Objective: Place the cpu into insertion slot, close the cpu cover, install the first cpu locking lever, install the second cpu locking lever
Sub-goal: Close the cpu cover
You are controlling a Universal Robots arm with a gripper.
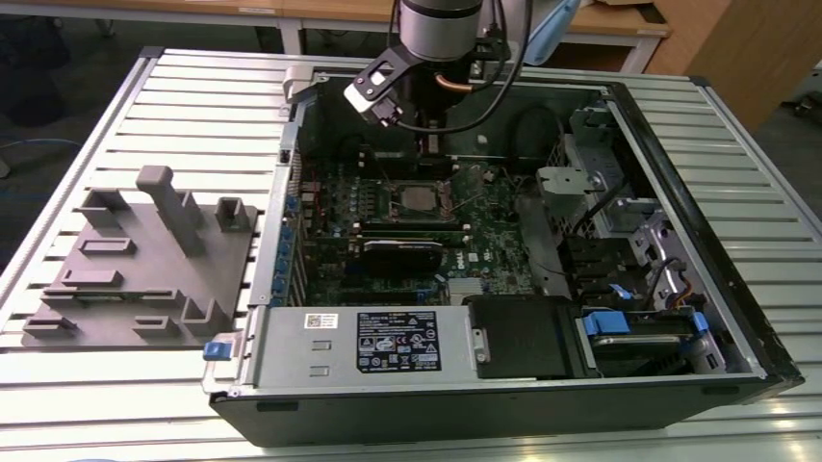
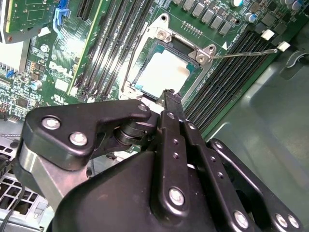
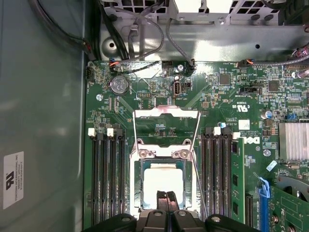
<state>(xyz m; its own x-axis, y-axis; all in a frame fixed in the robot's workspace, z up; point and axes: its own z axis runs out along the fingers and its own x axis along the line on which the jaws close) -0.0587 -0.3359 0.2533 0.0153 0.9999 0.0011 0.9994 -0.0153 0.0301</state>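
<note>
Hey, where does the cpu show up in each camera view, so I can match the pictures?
Exterior view: the cpu sits on the motherboard inside the open case.
Second wrist view: the cpu lies just past the gripper tip.
First wrist view: the cpu is partly hidden behind the gripper.
Shared landmark: the metal socket framing it.

We see an open computer case (image 1: pixel 668 192) lying on a slatted metal worktop (image 1: pixel 192 106). The arm (image 1: pixel 437 29) reaches down into the case's far side, above the cpu (image 1: pixel 418 199), a pale square on the green motherboard (image 1: pixel 495 236). A grey fixture block (image 1: pixel 141 260) sits at the exterior view's left, just beside the case.
</note>
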